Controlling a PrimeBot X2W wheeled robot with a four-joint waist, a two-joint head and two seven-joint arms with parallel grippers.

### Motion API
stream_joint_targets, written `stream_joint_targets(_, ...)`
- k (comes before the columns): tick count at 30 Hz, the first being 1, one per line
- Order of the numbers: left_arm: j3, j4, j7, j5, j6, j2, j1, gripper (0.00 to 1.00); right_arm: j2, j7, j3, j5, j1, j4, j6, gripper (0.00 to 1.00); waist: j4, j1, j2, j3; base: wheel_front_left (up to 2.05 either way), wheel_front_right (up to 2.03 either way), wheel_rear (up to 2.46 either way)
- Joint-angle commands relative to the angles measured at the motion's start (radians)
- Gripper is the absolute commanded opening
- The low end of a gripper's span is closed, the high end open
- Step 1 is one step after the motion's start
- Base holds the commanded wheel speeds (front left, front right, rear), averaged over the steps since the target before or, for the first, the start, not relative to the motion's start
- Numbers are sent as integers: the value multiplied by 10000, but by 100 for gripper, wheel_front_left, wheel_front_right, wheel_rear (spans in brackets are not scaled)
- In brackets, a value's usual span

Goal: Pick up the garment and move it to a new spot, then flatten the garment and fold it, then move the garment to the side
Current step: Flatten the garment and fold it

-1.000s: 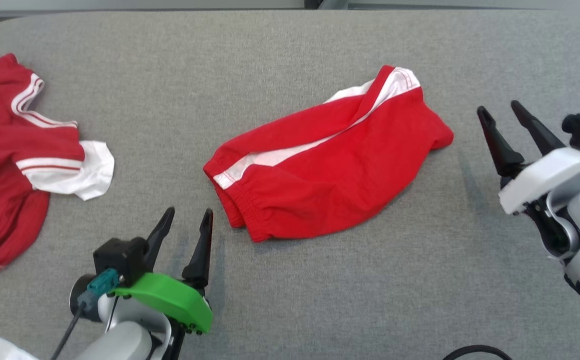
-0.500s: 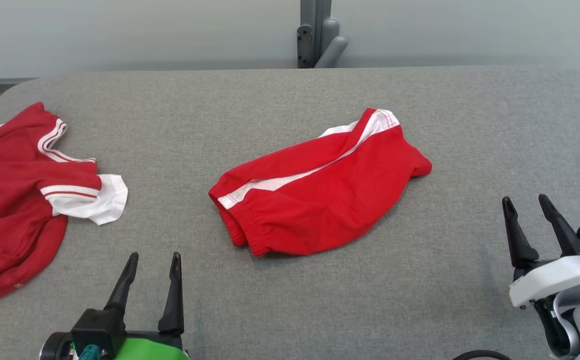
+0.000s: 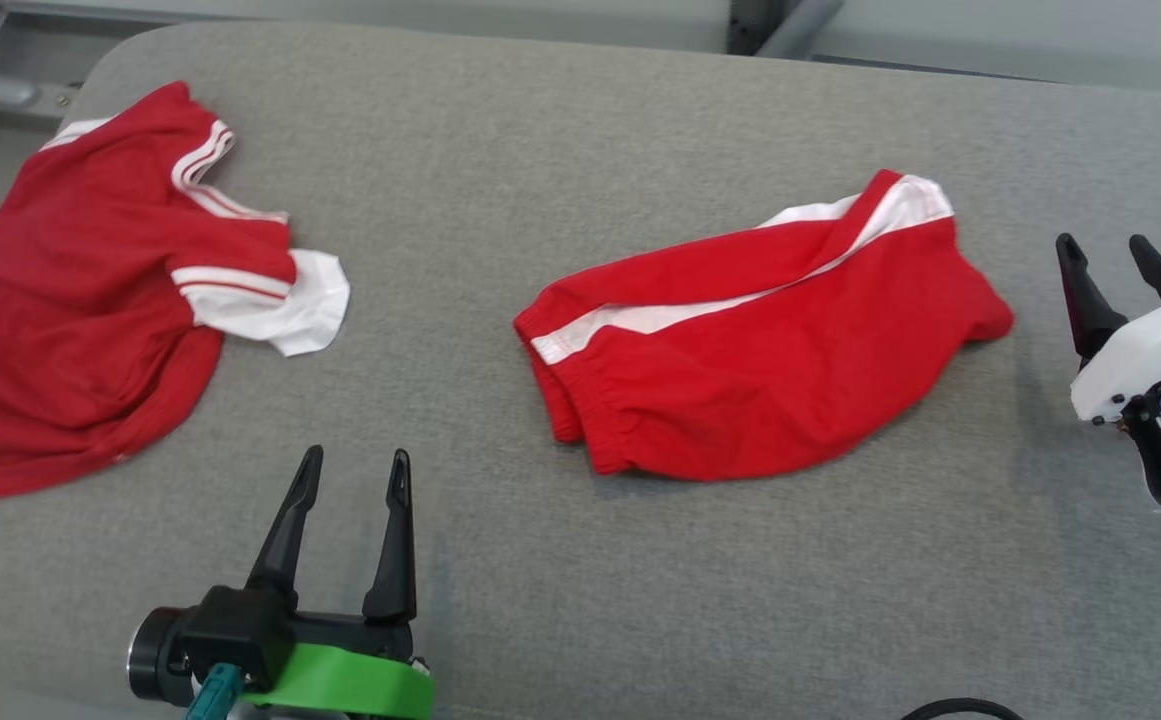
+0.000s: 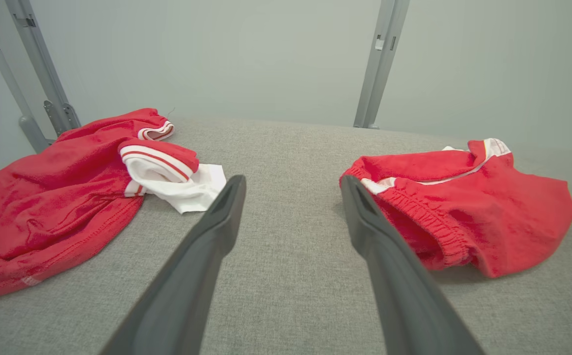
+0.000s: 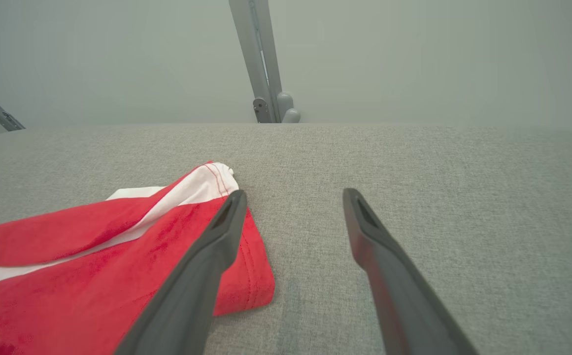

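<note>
My head has turned since the earlier frame, sliding the whole view rightward, and my right gripper [image 3: 1101,240] has come forward to sit just beside the right end of the shorts [image 3: 760,350] without touching, fingers spread wide and empty. My left gripper [image 3: 356,453] hovers over the near part of the table [image 3: 540,150], also wide with nothing between its fingers, aimed at the gap between the shorts and the shirt [image 3: 70,300]. The shorts lie rumpled mid-table, waistband toward my left gripper, well apart from the shirt at far left.
</note>
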Motion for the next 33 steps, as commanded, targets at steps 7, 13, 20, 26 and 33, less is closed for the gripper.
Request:
stream_joint_targets(7, 514, 327, -17, 558, -781, -979, -87, 100, -512, 669, 209, 975, -783, 1565, -2, 100, 2644, 1, 1, 1430, 0, 0, 0)
stream_joint_targets(13, 845, 442, -17, 813, -1094, -1257, 133, 100, -642, 1189, 650, 1687, -899, 2163, -2, 100, 3046, 1, 1, 1431, 0, 0, 0)
stream_joint_targets(20, 1070, 589, -17, 892, -1236, -1328, 218, 100, -768, 2018, 1287, 2415, -676, 2479, 3, 100, 3076, 1, 1, 1282, 0, 0, 0)
stream_joint_targets(26, 1004, 603, -17, 690, -1162, -1337, 224, 100, -770, 2912, 1835, 3314, -362, 1993, 27, 32, 2914, 1, 1, 1129, 0, 0, 0)
stream_joint_targets(33, 1124, 652, -17, 469, -1089, -1332, 411, 100, -530, 3137, 1151, 5424, -263, 1456, -3, 0, 2187, 1, 1, 654, 0, 0, 0)
